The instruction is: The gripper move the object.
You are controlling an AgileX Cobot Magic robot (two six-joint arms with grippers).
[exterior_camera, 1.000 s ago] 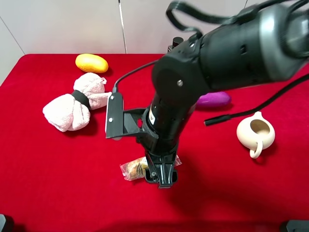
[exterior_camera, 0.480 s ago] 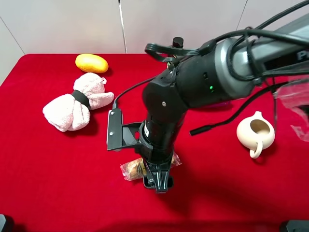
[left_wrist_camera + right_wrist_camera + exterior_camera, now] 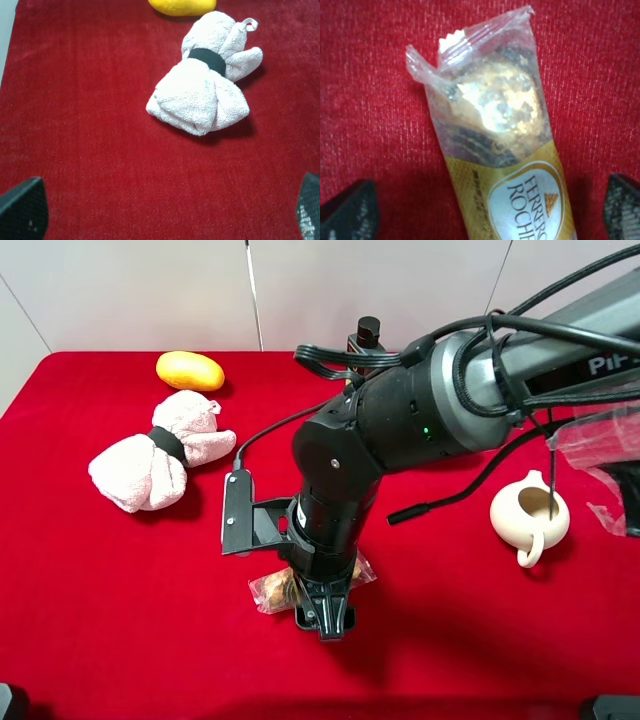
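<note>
Beneath parted claw [image 3: 485,207], packet [image 3: 492,125] labelled FERRERO ROCHE

Desk [image 3: 75,125]: red cloth surface | Towel [image 3: 200,95]: white, bundled, cinched by black band [image 3: 206,59], lying on desk | Yellow fruit [image 3: 182,6]: near towel, cut by frame edge | Jaws: two dark tips spread wide, red desk between.

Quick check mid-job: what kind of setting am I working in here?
Likely a lab test bench: a red cloth work surface, a plain white wall, and unrelated props such as a towel and a jug.
</note>
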